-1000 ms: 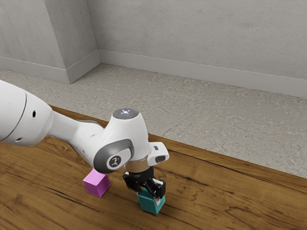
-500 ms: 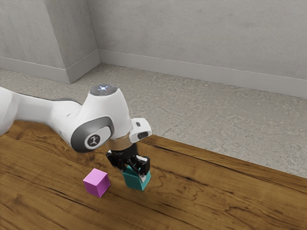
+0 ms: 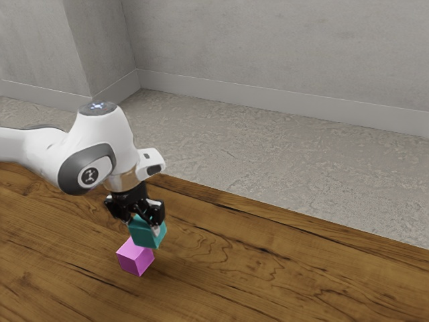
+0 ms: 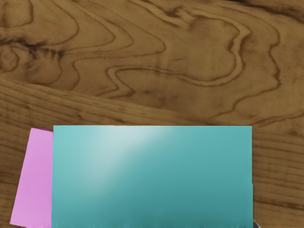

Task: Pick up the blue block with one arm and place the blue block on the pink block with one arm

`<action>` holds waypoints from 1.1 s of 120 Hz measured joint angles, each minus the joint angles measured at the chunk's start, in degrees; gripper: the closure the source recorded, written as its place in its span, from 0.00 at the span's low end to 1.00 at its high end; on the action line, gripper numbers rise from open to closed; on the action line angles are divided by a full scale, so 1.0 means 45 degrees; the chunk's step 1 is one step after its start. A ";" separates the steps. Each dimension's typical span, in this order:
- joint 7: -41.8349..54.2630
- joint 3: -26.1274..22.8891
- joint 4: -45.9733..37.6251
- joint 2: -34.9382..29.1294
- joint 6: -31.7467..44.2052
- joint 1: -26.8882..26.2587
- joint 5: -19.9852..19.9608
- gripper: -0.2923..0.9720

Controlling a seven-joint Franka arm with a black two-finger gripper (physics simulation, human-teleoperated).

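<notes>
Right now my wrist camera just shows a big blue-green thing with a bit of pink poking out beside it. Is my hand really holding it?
Observer: Yes. From the side, the hand is shut on the blue block, with a finger on each of two sides.
Operator: Is it up in the air?
Observer: Yes, it is lifted off the wooden table.
Operator: So where's the other one?
Observer: The pink block sits on the table just below the blue one, a little toward the exterior view's left. I cannot tell whether the two touch.
</notes>
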 joint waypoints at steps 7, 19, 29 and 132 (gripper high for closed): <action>0.0104 0.0293 -0.0119 -0.0121 -0.0015 0.0004 0.0176 0.51; 0.0291 0.0560 -0.0475 -0.0518 -0.0011 -0.0003 0.0358 0.50; 0.0442 0.0771 -0.0783 -0.0825 0.0003 -0.0003 0.0422 0.50; 0.2707 0.1581 -0.1642 -0.0737 0.1394 -0.0002 0.0479 0.50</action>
